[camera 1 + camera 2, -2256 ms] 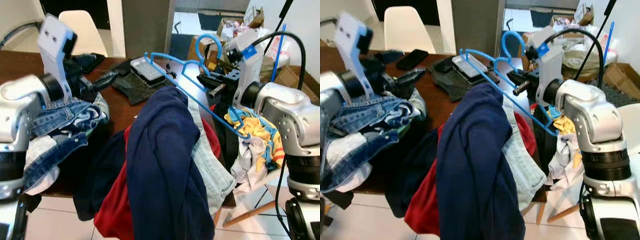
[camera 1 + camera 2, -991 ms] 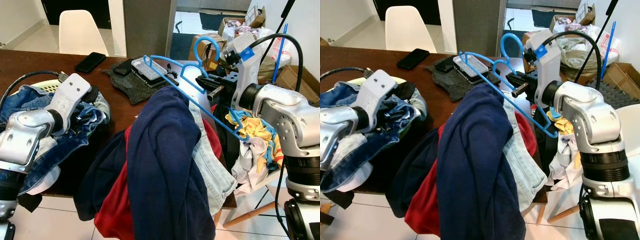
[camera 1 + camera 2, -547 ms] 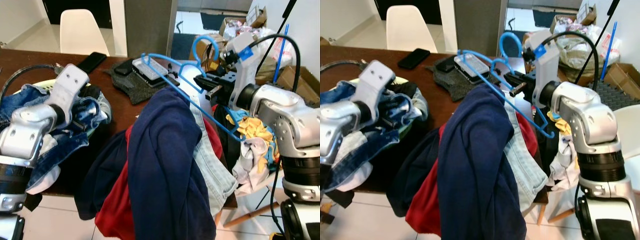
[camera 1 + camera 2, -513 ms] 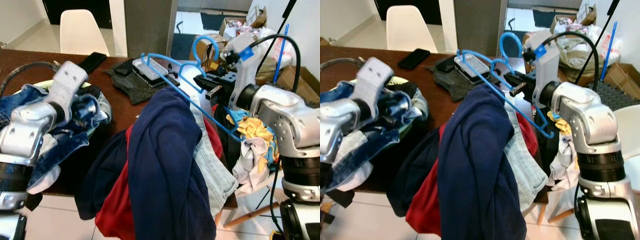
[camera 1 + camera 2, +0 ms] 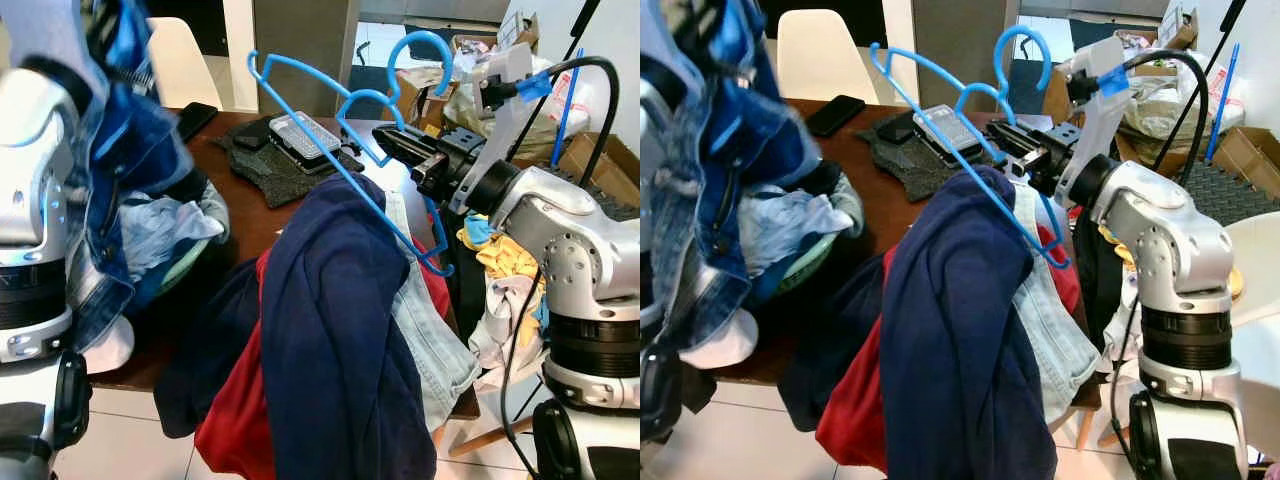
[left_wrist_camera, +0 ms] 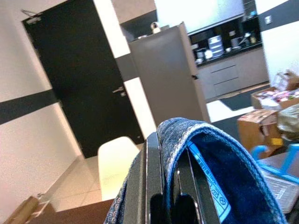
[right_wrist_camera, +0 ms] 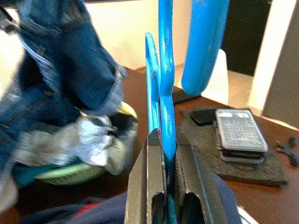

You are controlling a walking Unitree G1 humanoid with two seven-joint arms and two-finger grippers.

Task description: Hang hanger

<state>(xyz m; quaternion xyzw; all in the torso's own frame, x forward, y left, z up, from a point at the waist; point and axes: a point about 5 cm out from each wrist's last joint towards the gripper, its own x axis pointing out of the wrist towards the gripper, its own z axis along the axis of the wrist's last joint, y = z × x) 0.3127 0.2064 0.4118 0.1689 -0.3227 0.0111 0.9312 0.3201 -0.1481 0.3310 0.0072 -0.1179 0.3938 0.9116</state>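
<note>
A blue plastic hanger (image 7: 166, 93) is held up over the table, hook at the top, and my right gripper (image 5: 388, 142) is shut on its neck. The hanger's long bar (image 5: 970, 170) slopes down across the navy garment (image 5: 330, 320). At the far left my left arm is raised high. Its gripper (image 6: 166, 158) is shut on a blue denim garment (image 5: 125, 150), which hangs down from it in folds. The same denim (image 6: 215, 163) drapes over the black fingers in the left wrist view.
A heap of navy, red (image 5: 235, 430) and pale denim (image 5: 430, 330) clothes hangs at the table's (image 5: 250, 215) near edge. A green basket (image 5: 805, 265) of laundry sits at the left. A phone (image 5: 197, 118), a grey mat with a clear case (image 5: 305, 135), a white chair (image 5: 825, 55) and boxes lie beyond.
My left arm has swung up from the basket, lifting the denim garment high. My right gripper has tipped the hanger upward and toward the left.
</note>
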